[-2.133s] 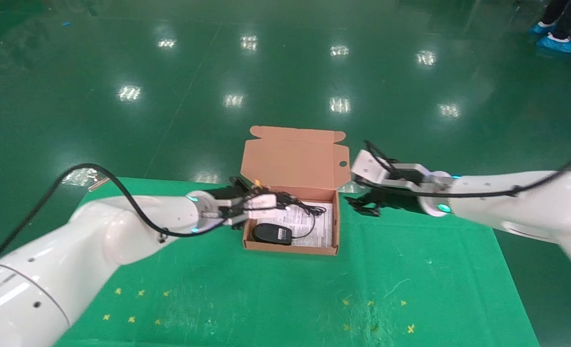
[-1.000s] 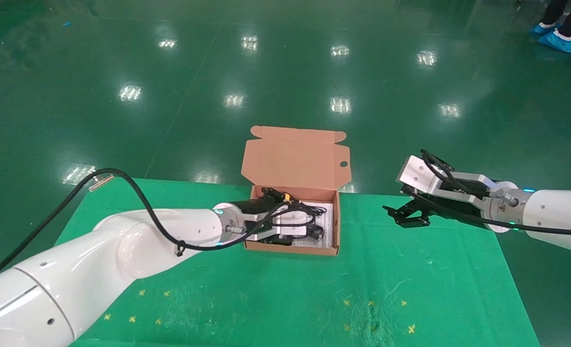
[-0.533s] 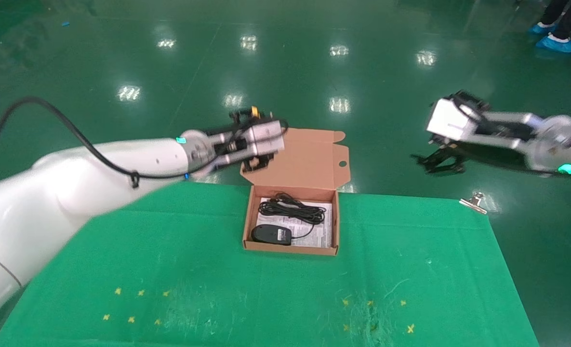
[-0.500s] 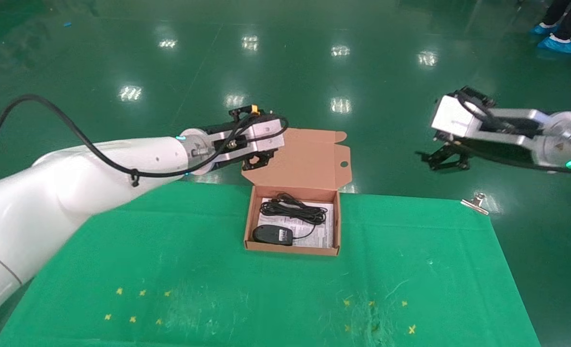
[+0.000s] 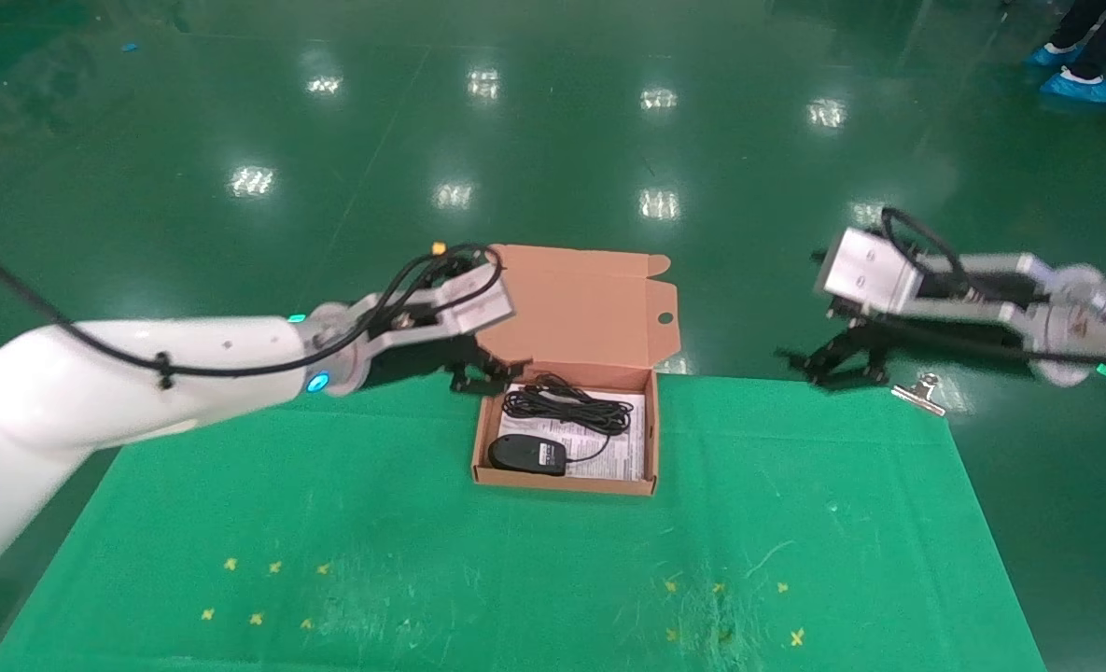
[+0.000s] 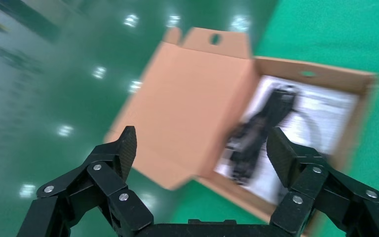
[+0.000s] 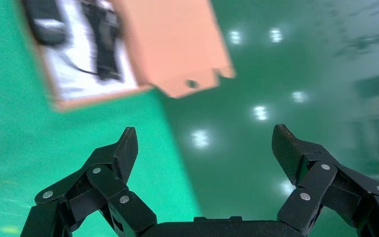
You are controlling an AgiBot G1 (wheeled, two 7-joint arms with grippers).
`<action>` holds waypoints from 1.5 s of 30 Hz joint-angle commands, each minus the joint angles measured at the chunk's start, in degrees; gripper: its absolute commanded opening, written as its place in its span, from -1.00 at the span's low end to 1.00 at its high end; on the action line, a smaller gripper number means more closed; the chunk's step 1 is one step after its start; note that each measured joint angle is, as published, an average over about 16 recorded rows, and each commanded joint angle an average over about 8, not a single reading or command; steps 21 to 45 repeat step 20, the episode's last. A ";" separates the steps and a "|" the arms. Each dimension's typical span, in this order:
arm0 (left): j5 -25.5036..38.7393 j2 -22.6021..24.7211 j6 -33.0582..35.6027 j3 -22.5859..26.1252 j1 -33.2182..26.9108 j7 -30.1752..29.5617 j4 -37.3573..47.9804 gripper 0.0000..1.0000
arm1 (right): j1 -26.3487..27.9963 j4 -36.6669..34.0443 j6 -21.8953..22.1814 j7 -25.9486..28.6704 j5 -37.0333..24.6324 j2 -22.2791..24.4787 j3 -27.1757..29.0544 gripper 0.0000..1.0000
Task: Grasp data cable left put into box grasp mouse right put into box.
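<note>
The box (image 5: 562, 483) stands open mid-table, its lid (image 5: 576, 308) folded back over the floor behind. Inside, the black mouse (image 5: 526, 454) lies at the front left. Behind it is a black bundle I take for the data cable (image 5: 567, 408), with the mouse's thin cord mixed in. My left gripper (image 5: 480, 375) hangs open and empty just off the box's back left corner. Its wrist view shows the gripper (image 6: 202, 143) facing the lid (image 6: 192, 108) and the blurred cable (image 6: 259, 131). My right gripper (image 5: 828, 366) is open and empty over the table's back edge, far right of the box. In the right wrist view that gripper (image 7: 206, 136) hangs over floor, with the mouse (image 7: 44, 19) far off.
A green cloth (image 5: 515, 579) covers the table, with small yellow marks near the front. A metal binder clip (image 5: 918, 390) sits at the back right edge under my right arm. Glossy green floor lies beyond the table.
My left gripper came up out of the box, leaving the cable bundle inside, then moved to the box's back left corner. My right gripper drew away to the right and stays open.
</note>
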 commanded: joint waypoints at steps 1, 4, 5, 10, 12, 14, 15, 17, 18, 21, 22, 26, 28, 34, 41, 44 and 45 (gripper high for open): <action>-1.91 -1.28 2.10 -1.68 1.08 -0.04 -1.05 1.00 | -1.24 0.25 -1.54 -0.33 1.91 0.18 1.54 1.00; -4.80 -3.22 5.28 -4.21 2.71 -0.10 -2.64 1.00 | -3.12 0.64 -3.87 -0.83 4.79 0.46 3.87 1.00; -5.78 -3.88 6.37 -5.08 3.27 -0.12 -3.18 1.00 | -3.76 0.77 -4.67 -1.00 5.77 0.55 4.66 1.00; -10.58 -7.09 11.64 -9.29 5.98 -0.23 -5.81 1.00 | -6.87 1.41 -8.54 -1.82 10.55 1.01 8.53 1.00; -12.53 -8.40 13.79 -11.00 7.08 -0.27 -6.89 1.00 | -8.14 1.67 -10.11 -2.16 12.49 1.19 10.11 1.00; -14.43 -9.68 15.89 -12.67 8.15 -0.31 -7.93 1.00 | -9.37 1.92 -11.65 -2.49 14.39 1.38 11.64 1.00; -15.40 -10.33 16.96 -13.53 8.70 -0.33 -8.47 1.00 | -10.00 2.05 -12.43 -2.66 15.36 1.47 12.43 1.00; -17.31 -11.61 19.06 -15.21 9.78 -0.37 -9.52 1.00 | -11.25 2.30 -13.98 -2.99 17.27 1.65 13.97 1.00; -17.81 -11.94 19.61 -15.64 10.06 -0.38 -9.79 1.00 | -11.57 2.37 -14.38 -3.07 17.76 1.70 14.37 1.00; -18.76 -12.58 20.65 -16.47 10.60 -0.40 -10.31 1.00 | -12.18 2.49 -15.14 -3.24 18.70 1.79 15.13 1.00; -18.76 -12.58 20.65 -16.47 10.60 -0.40 -10.31 1.00 | -12.18 2.49 -15.14 -3.24 18.70 1.79 15.13 1.00; -18.76 -12.58 20.65 -16.47 10.60 -0.40 -10.31 1.00 | -12.18 2.49 -15.14 -3.24 18.70 1.79 15.13 1.00; -18.76 -12.58 20.65 -16.47 10.60 -0.40 -10.31 1.00 | -12.18 2.49 -15.14 -3.24 18.70 1.79 15.13 1.00; -18.76 -12.58 20.65 -16.47 10.60 -0.40 -10.31 1.00 | -12.18 2.49 -15.14 -3.24 18.70 1.79 15.13 1.00; -18.76 -12.58 20.65 -16.47 10.60 -0.40 -10.31 1.00 | -12.18 2.49 -15.14 -3.24 18.70 1.79 15.13 1.00; -18.76 -12.58 20.65 -16.47 10.60 -0.40 -10.31 1.00 | -12.18 2.49 -15.14 -3.24 18.70 1.79 15.13 1.00; -18.76 -12.58 20.65 -16.47 10.60 -0.40 -10.31 1.00 | -12.18 2.49 -15.14 -3.24 18.70 1.79 15.13 1.00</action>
